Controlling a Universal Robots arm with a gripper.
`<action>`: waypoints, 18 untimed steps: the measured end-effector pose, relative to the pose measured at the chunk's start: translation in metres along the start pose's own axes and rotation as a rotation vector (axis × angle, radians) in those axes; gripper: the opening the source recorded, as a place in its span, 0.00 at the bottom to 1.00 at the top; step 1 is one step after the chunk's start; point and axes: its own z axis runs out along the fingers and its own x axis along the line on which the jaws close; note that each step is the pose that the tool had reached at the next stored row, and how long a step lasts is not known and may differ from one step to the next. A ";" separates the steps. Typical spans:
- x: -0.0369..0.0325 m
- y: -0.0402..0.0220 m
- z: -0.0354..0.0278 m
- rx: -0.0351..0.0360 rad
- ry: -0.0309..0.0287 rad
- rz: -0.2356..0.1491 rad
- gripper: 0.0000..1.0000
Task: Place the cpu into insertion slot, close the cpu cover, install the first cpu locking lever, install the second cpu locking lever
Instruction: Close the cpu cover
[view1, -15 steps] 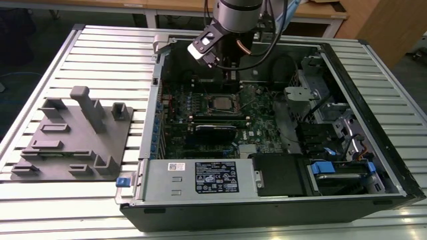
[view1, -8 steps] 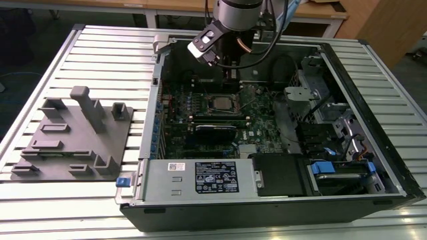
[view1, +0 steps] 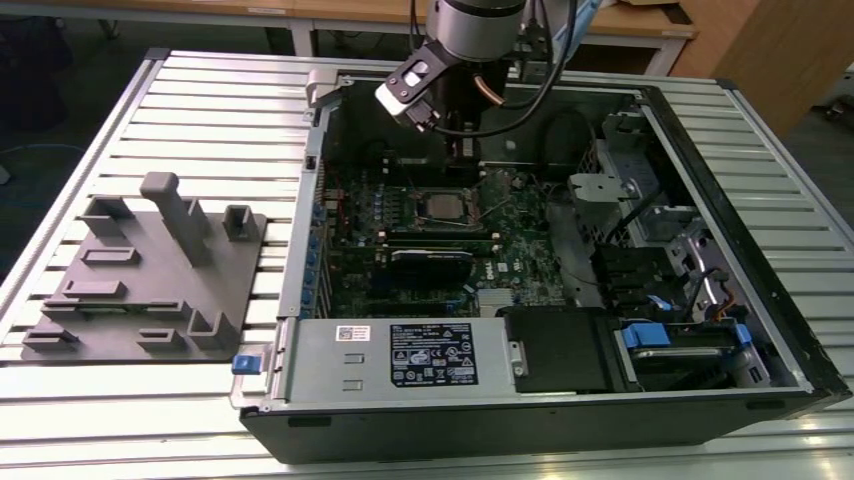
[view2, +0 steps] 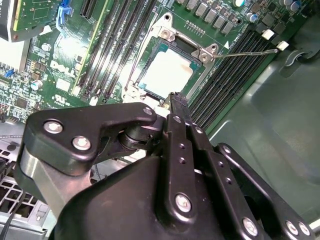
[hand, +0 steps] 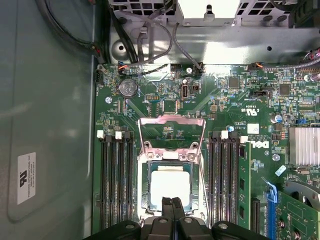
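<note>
The claw (hand: 172, 202) is hanging with its two black fingers pressed together and gripping nothing. Its tip is hovering just over the near edge of the cpu (hand: 170, 182). The cpu is already lying flat in the insertion slot (hand: 145, 197), and the cpu cover (hand: 171, 120) is sitting open beyond it, so closing the cover looks like the step in hand. Doing it well probably means tipping the cover's free edge over gently, keeping the tip off the chip's pale face and clear of the thin locking levers (view2: 245, 51).

Showing here are one cpu, one slot, one cover, two levers, and two memory slot banks (hand: 116, 185) flanking the socket. Farther out in the exterior view, one computer case (view1: 534, 420) is lying open on the surface (view1: 134, 420), with one grey holder (view1: 147, 270) at its nine o'clock.
</note>
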 end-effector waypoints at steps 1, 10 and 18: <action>0.0000 0.0005 0.0000 0.0001 -0.0001 0.000 0.11; 0.0002 0.0013 -0.0030 -0.0001 0.0001 0.000 0.11; 0.0005 0.0014 -0.0092 -0.0001 0.0002 0.000 0.11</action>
